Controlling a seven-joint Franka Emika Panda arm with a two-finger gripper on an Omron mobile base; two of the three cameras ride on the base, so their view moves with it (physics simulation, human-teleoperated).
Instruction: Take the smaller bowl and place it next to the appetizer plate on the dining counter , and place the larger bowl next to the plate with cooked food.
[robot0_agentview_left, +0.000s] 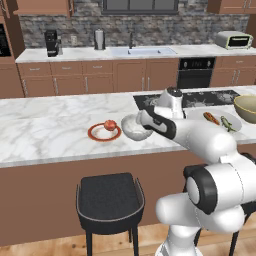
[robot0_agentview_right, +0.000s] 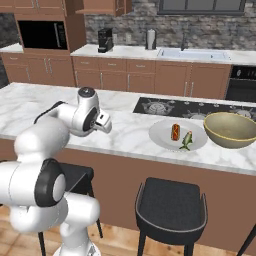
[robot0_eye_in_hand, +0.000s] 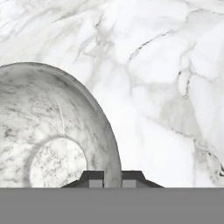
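White veined marble dining counter (robot0_agentview_left: 45, 130) carries the small grey-white speckled stone-look bowl (robot0_agentview_left: 134, 127), probably heavy and slick, gripper (robot0_eye_in_hand: 112, 177) fingers pinched on its rim.

The long white marble tabletop (robot0_agentview_left: 45, 127) with grey veins has brown wood panelling below it. A small red-rimmed plate (robot0_agentview_left: 104, 132) with a round red piece of food lies on it, and just beside that plate, on its right in the left base view, is the small grey speckled bowl (robot0_agentview_left: 134, 128). Further right lies a wide pale grey plate (robot0_agentview_right: 177, 134) holding a sausage-like piece and green bits, with the wide olive-tan bowl (robot0_agentview_right: 231, 129) just beside it at the far end. A dark cooktop (robot0_agentview_right: 185, 107) is set into the tabletop behind the grey plate.
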